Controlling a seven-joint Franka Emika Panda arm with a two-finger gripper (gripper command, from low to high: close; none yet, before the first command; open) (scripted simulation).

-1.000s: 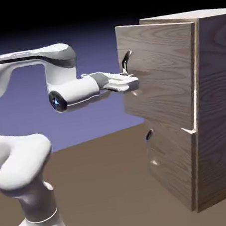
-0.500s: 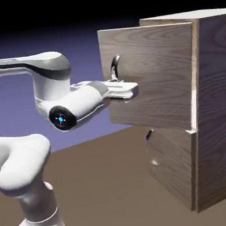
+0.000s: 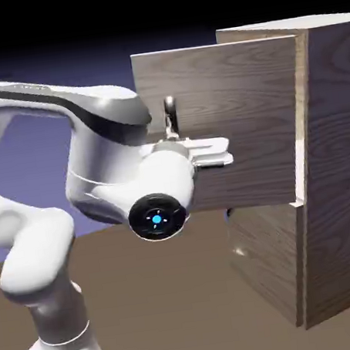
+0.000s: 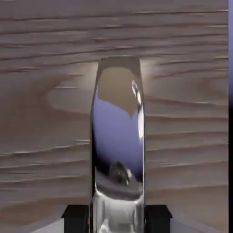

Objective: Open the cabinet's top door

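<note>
White robot gripper (image 3: 172,139) hugs the outer face of the cabinet's top door (image 3: 228,85), ajar in the exterior view, cabinet (image 3: 337,141) to the right. In the hand view, fingertips clasp the upright metal handle (image 4: 118,132), door directly ahead.

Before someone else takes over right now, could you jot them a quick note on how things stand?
Gripper: fingers closed on the curved, shiny metal handle of the upper wood-grain door, one on each side.
Where: the upper wood-grain door is on the tall grey-brown wooden cabinet, above the shorter lower panel.
Done: the upper door stands well open.
Left: perhaps swing it wider if needed, then let go and back away.
</note>
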